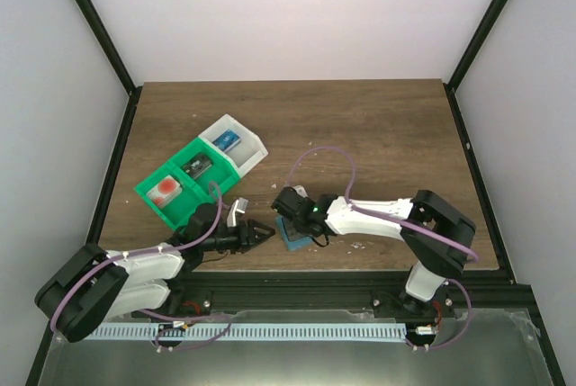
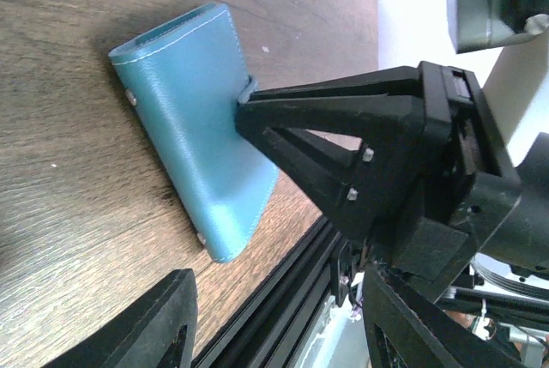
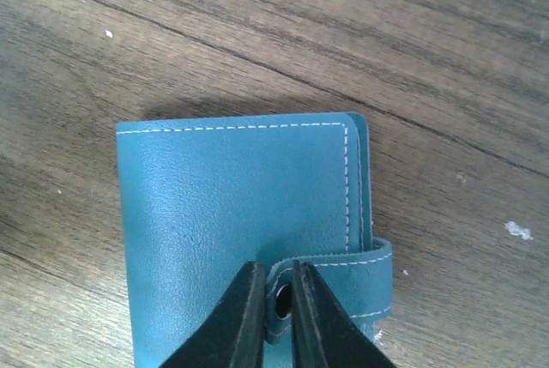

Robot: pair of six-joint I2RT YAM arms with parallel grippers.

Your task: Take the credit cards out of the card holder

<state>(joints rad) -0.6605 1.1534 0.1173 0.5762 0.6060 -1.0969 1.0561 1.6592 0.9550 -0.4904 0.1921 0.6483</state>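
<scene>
At the left of the wooden table [image 1: 378, 134] we see a green-and-white compartment tray [image 1: 236, 170] lying at a slant. In its leftmost green compartment lies one credit card [image 1: 165, 190], white with a red round spot. The next green compartment holds a dark item and the white end compartment a blue one; both are too small for us to name.

Just near and right of the tray, the left gripper [image 1: 259, 236] reaches rightward low over the table. In its wrist view its fingers [image 2: 146, 325] stand wide apart with nothing between them, so we read the left gripper [image 2: 279, 299] as open. Its tips point at the card holder and sit near it but apart from it.

The card holder [image 1: 290, 242] lies flat near the table's near edge, about midway across, between the two grippers. It is folded shut, its teal cover [image 3: 232, 205] up, and no cards show in it. Its closure strap [image 3: 373, 286] wraps round the right edge.

The right gripper [image 1: 290, 227] comes in from the right and points down onto the holder. We see its fingers [image 3: 244, 321] drawn almost together, pinching the end of the strap by its snap. In the left wrist view the right gripper's tips [image 2: 257, 106] touch the holder's edge [image 2: 193, 128].
</scene>
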